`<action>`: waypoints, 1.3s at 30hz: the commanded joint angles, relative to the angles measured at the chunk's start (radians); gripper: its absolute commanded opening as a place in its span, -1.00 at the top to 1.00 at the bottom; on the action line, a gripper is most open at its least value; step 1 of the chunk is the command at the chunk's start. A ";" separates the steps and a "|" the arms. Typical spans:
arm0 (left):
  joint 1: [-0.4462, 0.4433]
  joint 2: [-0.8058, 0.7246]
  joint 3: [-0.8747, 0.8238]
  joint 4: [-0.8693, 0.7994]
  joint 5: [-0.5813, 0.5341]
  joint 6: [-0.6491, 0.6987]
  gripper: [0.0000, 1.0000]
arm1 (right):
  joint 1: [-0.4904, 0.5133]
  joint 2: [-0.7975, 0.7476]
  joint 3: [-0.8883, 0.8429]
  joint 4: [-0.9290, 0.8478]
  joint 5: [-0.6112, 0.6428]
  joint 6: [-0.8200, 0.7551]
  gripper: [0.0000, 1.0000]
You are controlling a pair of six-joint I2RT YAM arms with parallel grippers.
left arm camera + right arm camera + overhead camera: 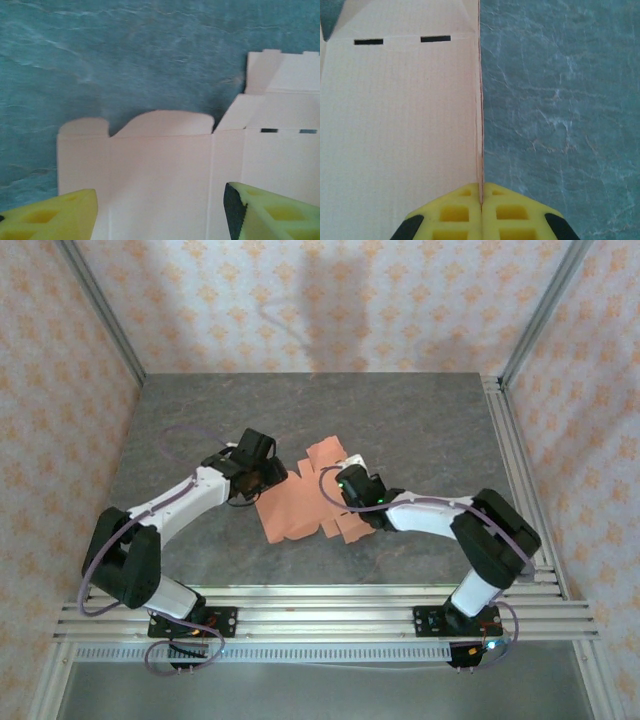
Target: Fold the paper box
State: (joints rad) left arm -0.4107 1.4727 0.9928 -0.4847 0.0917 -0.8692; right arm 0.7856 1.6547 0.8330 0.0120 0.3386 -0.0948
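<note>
- the paper box (300, 505) lies as a flat salmon-orange cutout near the middle of the grey table (420, 430), between the two grippers.
- the left gripper (160, 215) hovers over the card's left part, its yellow fingers (50, 215) spread wide on either side of a panel and holding nothing.
- the right gripper (481, 200) sits at the card's right side with its pads pressed together, and the thin edge of a panel runs straight into the seam between them, pinched there.
- two small dark slots show in the card beyond the right gripper.
</note>
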 commanded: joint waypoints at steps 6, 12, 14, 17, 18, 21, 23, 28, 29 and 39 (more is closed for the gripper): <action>0.045 -0.079 -0.046 -0.082 -0.029 0.032 -0.52 | 0.112 0.180 0.131 -0.072 0.287 -0.108 1.00; 0.078 -0.094 -0.065 -0.081 -0.014 0.039 -0.56 | 0.156 0.295 0.204 -0.089 0.382 -0.163 1.00; 0.085 -0.098 -0.066 -0.080 -0.013 0.042 -0.56 | 0.159 0.318 0.215 -0.076 0.395 -0.184 1.00; 0.087 -0.100 -0.068 -0.084 -0.009 0.045 -0.56 | 0.158 0.344 0.234 -0.072 0.413 -0.199 1.00; 0.089 -0.101 -0.071 -0.083 -0.010 0.046 -0.56 | 0.161 0.352 0.239 -0.076 0.415 -0.202 1.00; 0.089 -0.099 -0.073 -0.084 -0.010 0.045 -0.57 | 0.165 0.368 0.254 -0.083 0.419 -0.214 1.00; 0.089 -0.099 -0.073 -0.084 -0.010 0.046 -0.58 | 0.165 0.353 0.252 -0.088 0.401 -0.209 1.00; 0.089 -0.097 -0.075 -0.076 -0.002 0.046 -0.58 | 0.135 0.247 0.204 -0.080 0.155 -0.174 1.00; 0.089 -0.097 -0.073 -0.077 -0.001 0.047 -0.58 | 0.134 0.247 0.205 -0.082 0.148 -0.176 1.00; 0.089 -0.093 -0.077 -0.078 -0.001 0.050 -0.58 | 0.187 0.356 0.285 -0.136 0.370 -0.229 1.00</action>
State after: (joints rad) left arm -0.3317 1.3975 0.9260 -0.5354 0.0963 -0.8356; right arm 0.9554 1.9896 1.0901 -0.0711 0.6304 -0.3031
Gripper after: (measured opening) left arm 0.789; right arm 0.048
